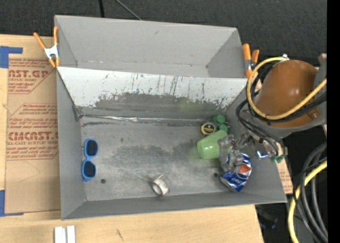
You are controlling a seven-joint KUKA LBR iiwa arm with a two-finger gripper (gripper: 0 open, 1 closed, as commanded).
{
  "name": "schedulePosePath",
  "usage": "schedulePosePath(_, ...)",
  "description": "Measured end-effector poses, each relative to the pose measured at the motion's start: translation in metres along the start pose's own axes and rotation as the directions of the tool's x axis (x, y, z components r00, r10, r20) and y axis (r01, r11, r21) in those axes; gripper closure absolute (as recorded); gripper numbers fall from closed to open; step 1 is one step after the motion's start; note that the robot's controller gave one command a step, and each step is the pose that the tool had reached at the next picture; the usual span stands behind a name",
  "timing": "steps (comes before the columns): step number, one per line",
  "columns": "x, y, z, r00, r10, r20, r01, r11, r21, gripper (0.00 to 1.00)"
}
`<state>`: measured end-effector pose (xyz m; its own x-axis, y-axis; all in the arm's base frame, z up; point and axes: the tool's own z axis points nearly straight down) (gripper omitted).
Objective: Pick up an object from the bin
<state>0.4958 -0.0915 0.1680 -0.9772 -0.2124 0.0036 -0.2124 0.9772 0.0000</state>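
In the camera view, the gripper (232, 149) is seen low at the right end of the grey bin (133, 85), likely because most things are crowded there. It is set between a light green lump (209, 148) and a crushed blue, red and white can (237, 176), just beside both. How far it is open cannot be told, and nothing is seen held. Blue sunglasses (88, 159) lie well apart at the other end.
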Motion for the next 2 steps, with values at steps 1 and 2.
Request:
schedulePosePath(1, -0.001, 0.002, -0.002, 1.0, -0.001, 0.004, 0.001, 1.0, -0.001, 0.0)
schedulePosePath(2, -0.012, -0.011, 0.076, 0.987, 0.159, 0.026, -0.159, 0.987, -0.002, 0.0)
